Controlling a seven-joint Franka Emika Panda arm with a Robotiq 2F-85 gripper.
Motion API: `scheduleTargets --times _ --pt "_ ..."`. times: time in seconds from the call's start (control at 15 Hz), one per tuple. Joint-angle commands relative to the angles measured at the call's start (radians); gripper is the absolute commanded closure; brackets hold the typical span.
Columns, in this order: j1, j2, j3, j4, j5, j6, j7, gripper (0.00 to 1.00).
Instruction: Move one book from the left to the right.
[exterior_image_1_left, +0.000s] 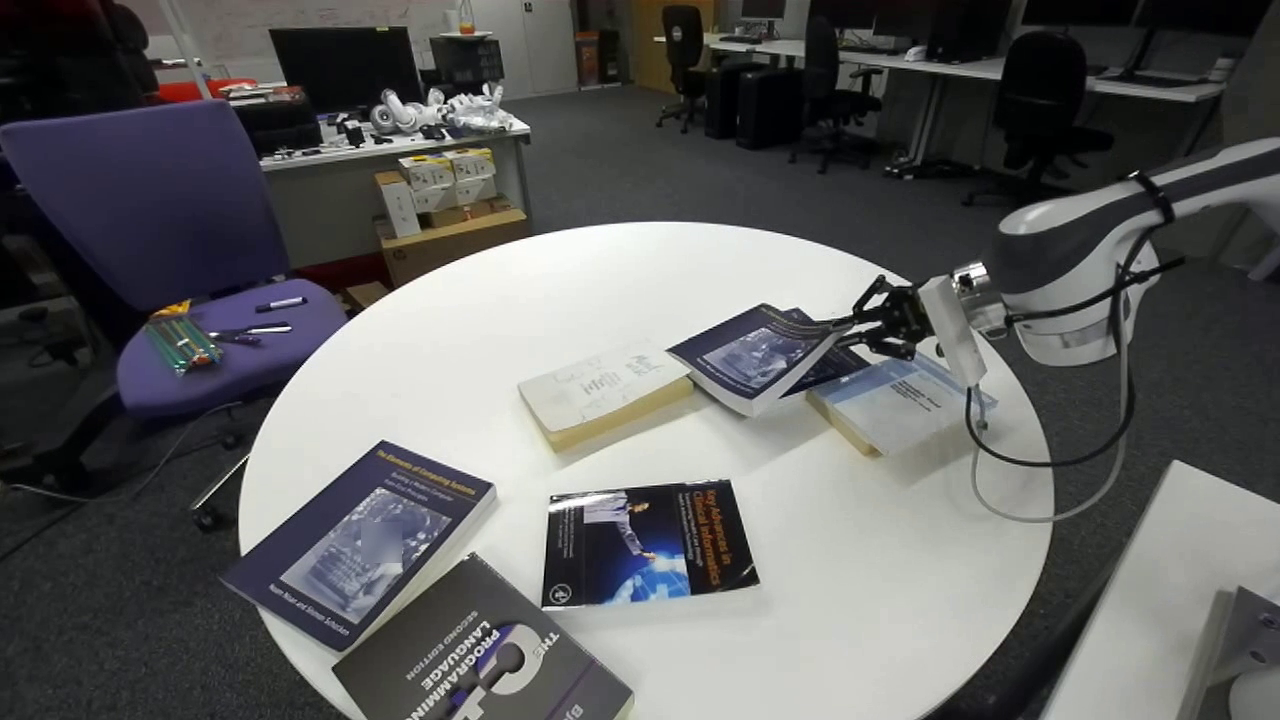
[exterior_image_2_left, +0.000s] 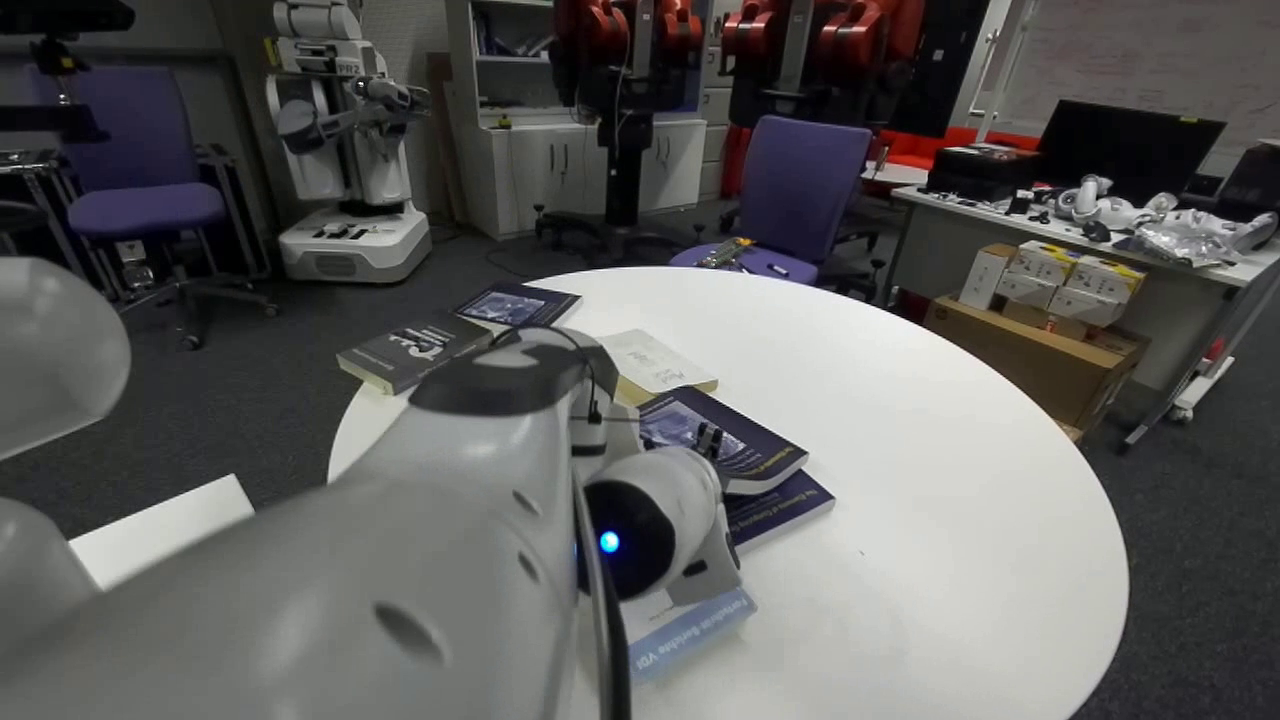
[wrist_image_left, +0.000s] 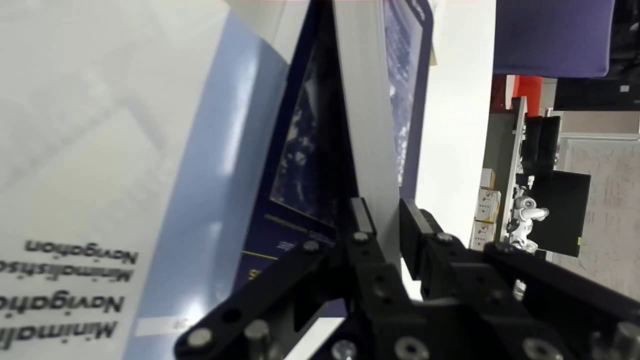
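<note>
Navy upper book (exterior_image_1_left: 752, 352), pinched by the hand (wrist_image_left: 387, 215) in wrist view, Clinical Informatics book (exterior_image_1_left: 650, 545) only in an exterior view

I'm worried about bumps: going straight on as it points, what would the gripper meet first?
The tilted navy book held in the gripper; beyond it, perhaps the cream book, though depth is unclear.

In an exterior view the camera looks down across the round white counter (exterior_image_1_left: 870, 540), the Panda arm (exterior_image_1_left: 1080, 240) at frame right; in an exterior view it sits very near that arm, looking past it towards 2 red robots (exterior_image_2_left: 603, 35); both exterior views share the counter, 1 purple chair (exterior_image_1_left: 150, 200) and the stacked boxes (exterior_image_1_left: 450, 190); the wrist view, closest, looks along the tool (wrist_image_left: 386, 207) at a tilted copy of The Elements of Computing Systems (wrist_image_left: 370, 115), the room sideways.
</note>
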Motion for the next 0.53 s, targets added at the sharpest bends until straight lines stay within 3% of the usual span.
scheduleTargets --times 0.0,0.07,0.13,0.27,0.4,0.47 --pt "0.006 0.165 -0.071 0.061 -0.080 -0.001 -0.088 0.95" --pt "0.007 0.206 -0.093 0.077 -0.098 0.000 -0.102 0.88" --pt "0.013 0.246 -0.112 0.086 -0.119 0.000 -0.119 0.56" --pt "0.013 0.311 -0.111 0.081 -0.176 0.006 -0.142 0.53" --pt "0.023 0.368 -0.109 0.057 -0.235 0.005 -0.177 0.39" --pt "0.033 0.302 -0.101 -0.002 -0.333 0.005 -0.071 0.33"
